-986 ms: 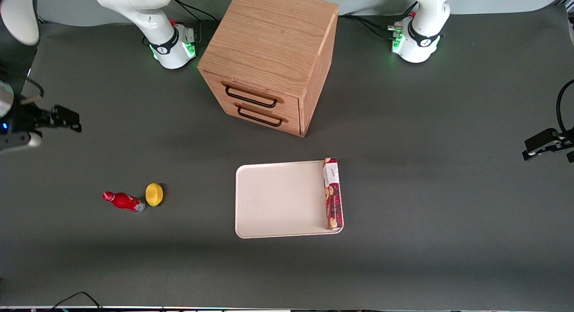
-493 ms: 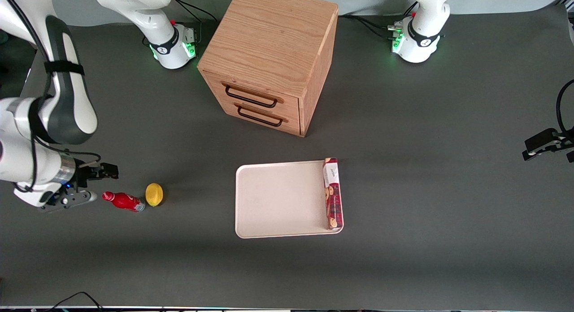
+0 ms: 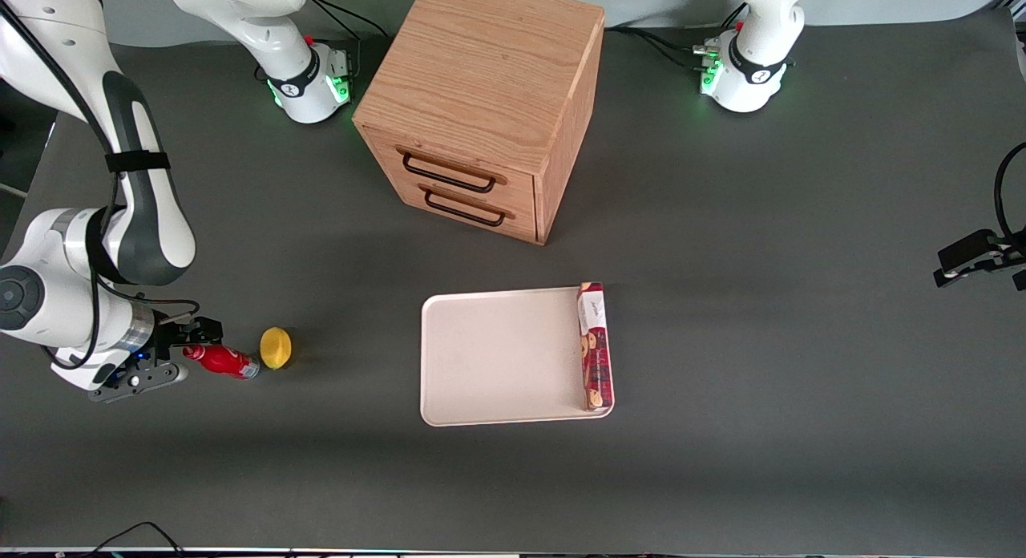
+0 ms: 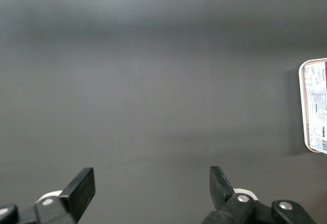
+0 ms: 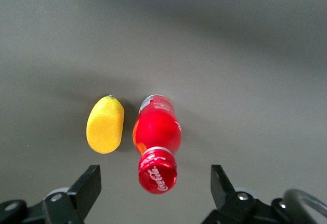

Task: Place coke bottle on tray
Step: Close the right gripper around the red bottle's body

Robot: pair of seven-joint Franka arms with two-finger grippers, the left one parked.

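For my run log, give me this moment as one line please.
stage: approach | gripper: open, at coke bottle cap | bottle: on table beside lemon | tray: holds biscuit box

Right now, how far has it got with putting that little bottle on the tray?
Early stage. The gripper has reached the coke bottle, open around its cap end and not closed. The bottle lies on the table beside the lemon. Gripping, lifting and carrying to the tray remain.
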